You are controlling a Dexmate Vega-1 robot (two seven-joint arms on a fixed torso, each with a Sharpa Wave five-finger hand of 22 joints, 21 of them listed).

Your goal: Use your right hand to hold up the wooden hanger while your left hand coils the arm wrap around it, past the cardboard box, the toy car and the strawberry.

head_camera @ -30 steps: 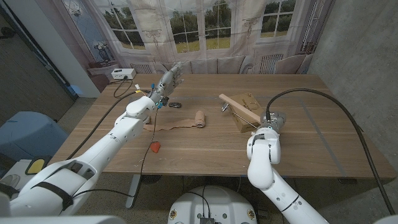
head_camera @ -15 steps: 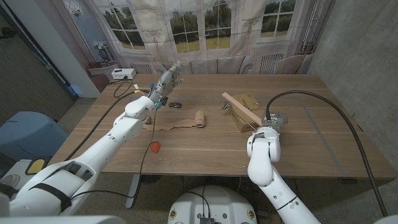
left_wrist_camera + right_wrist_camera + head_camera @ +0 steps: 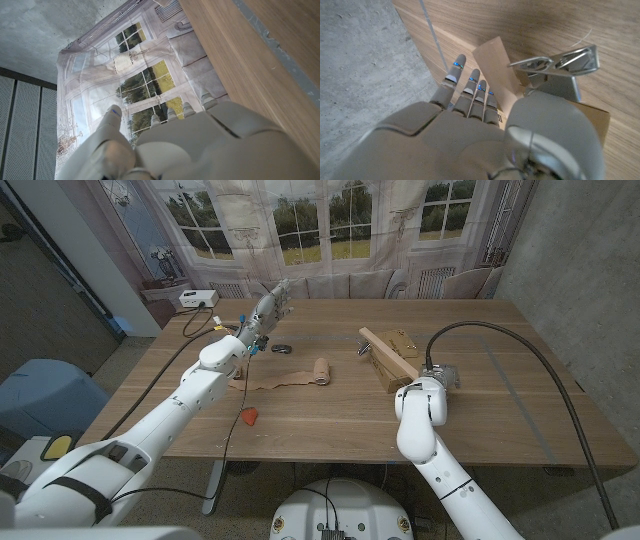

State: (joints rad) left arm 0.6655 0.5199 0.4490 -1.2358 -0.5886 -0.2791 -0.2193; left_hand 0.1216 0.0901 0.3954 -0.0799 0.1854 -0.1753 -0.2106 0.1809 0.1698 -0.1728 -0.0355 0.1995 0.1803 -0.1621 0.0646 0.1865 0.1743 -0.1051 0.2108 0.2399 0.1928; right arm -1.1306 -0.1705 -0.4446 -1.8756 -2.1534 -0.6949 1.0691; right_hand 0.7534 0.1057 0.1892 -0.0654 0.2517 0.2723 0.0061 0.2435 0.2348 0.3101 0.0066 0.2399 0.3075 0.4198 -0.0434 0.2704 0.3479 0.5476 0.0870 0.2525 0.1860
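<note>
Right robot hand (image 3: 470,125) is reaching for the pale wooden hanger (image 3: 388,352) above the brown cardboard box (image 3: 400,356); left robot hand (image 3: 268,310) is hovering, fingers spread, empty.

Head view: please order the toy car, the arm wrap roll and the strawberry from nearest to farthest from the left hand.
1. Toy car, just right of the left hand.
2. Arm wrap roll, mid-table, further right.
3. Strawberry, near the front edge.
</note>
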